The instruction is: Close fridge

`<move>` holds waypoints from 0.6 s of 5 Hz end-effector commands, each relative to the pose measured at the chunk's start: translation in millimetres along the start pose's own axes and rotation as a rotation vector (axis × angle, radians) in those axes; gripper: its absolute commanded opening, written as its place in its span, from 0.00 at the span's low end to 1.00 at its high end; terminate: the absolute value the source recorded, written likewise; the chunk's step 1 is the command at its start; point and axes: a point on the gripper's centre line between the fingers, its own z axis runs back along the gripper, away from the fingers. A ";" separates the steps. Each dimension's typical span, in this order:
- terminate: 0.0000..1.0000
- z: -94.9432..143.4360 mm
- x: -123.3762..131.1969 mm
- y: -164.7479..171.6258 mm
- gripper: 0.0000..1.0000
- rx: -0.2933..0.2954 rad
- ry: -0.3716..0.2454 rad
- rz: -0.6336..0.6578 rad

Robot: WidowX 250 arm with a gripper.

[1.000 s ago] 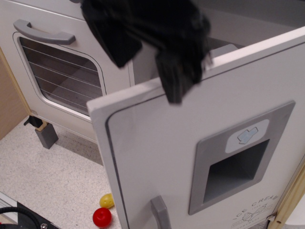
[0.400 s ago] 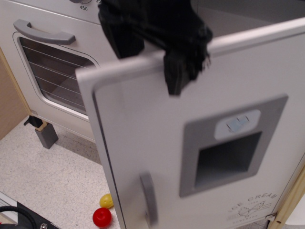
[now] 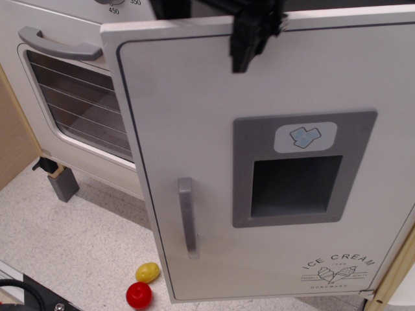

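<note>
Pressing my gripper [image 3: 249, 39] on the top edge of the fridge [image 3: 214, 123] door, upper middle of the frame.
One black finger [image 3: 243, 48] hangs over the door's front; how wide my fingers stand, I cannot tell.

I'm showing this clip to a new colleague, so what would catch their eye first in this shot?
The big white fridge door fills most of the frame, with its grey dispenser panel right of centre and a vertical grey handle lower left. A black tool hangs over the door's top edge, and two small toys, yellow and red, lie on the floor below.
</note>
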 end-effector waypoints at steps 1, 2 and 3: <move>0.00 37.5 -0.1 16.5 1.00 -0.011 -0.040 0.032; 0.00 39.8 -17.2 10.1 1.00 -0.031 -0.014 0.007; 0.00 24.2 -37.0 0.9 1.00 -0.019 0.027 -0.016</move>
